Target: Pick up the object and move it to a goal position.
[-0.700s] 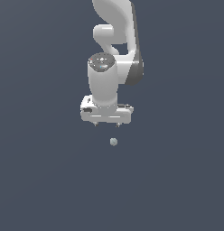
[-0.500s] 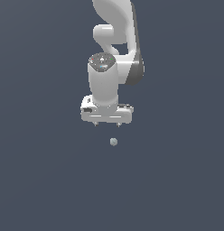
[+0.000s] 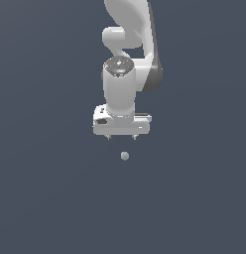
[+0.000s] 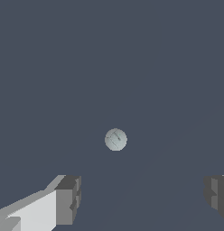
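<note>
All around me is flat, plain dark grey-blue, with no edges or walls showing. My gripper (image 3: 122, 137) is wide open and holds nothing. The little pale ball (image 3: 125, 156) sits just below it, not touching my fingers (image 4: 68, 198), with open room all around.

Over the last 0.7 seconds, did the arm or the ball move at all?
Barely. The gripper has eased slightly to the right, coming more in line with the ball in the exterior view. Nothing was grasped or released. The ball sits where it was, untouched, and the fingers remain spread wide apart.
</note>
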Available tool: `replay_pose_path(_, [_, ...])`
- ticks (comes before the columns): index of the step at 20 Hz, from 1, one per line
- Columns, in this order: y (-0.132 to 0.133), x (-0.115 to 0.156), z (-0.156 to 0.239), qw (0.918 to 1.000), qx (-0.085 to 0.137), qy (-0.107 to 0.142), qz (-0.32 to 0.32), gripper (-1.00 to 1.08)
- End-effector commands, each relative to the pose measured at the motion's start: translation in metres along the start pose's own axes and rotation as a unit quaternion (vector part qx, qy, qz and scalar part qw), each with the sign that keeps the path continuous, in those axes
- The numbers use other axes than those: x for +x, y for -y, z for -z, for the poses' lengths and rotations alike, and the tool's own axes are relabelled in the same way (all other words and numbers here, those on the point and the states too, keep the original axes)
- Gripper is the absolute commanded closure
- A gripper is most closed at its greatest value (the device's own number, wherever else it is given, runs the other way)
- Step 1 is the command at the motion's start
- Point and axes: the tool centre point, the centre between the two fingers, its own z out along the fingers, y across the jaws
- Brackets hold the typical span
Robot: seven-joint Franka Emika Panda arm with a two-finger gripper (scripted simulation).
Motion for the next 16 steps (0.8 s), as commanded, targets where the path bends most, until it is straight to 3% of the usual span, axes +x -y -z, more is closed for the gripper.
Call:
replay_pose_path(1, [-0.001, 0.0, 0.0, 1.0, 0.0, 0.0, -0.001, -0.92])
replay_pose_path(16, [0.004, 0.002, -0.03, 0.9955, 0.001, 0.006, -0.094, -0.92])
